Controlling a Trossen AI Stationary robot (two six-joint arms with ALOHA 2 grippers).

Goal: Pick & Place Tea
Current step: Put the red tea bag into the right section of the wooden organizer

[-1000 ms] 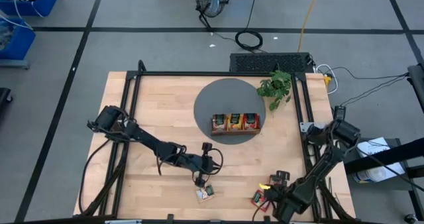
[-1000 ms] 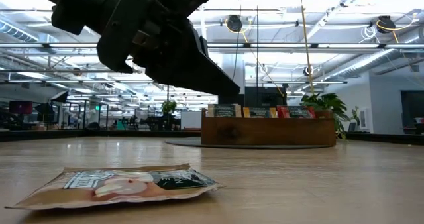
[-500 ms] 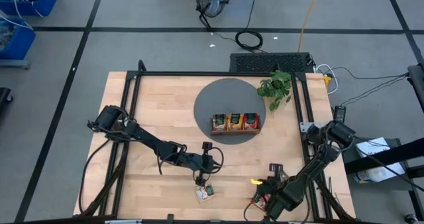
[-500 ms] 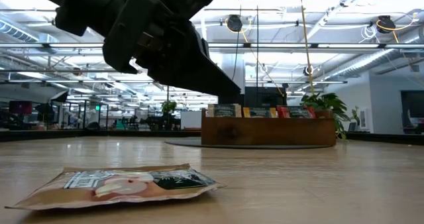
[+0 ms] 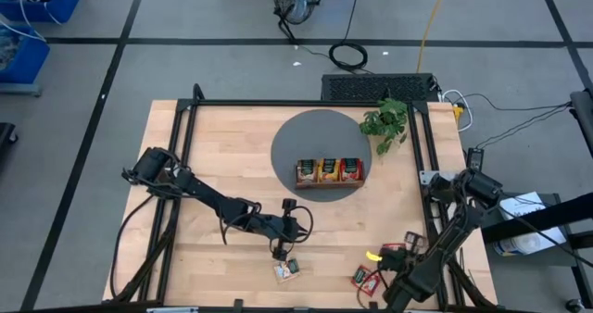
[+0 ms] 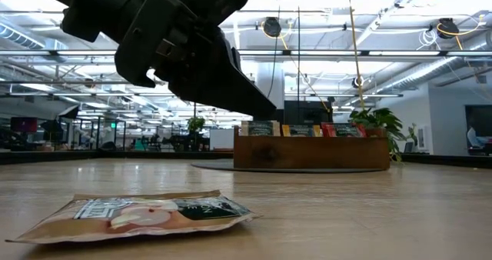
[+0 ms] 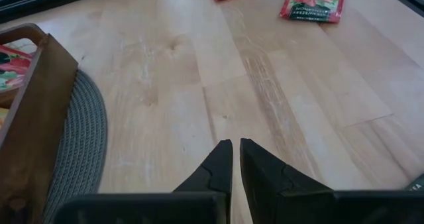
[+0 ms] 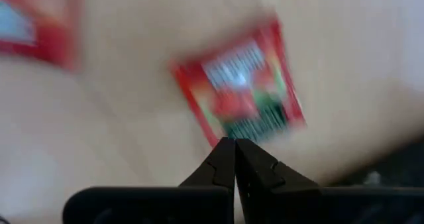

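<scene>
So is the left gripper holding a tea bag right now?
No, the left gripper is shut with nothing in it, above bare wood.

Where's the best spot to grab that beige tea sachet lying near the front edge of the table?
The sachet lies flat on the wood, clear of the left gripper above it. Probably best to come straight down and pinch one raised edge, since its puffed middle offers little for the fingers to close on.
</scene>
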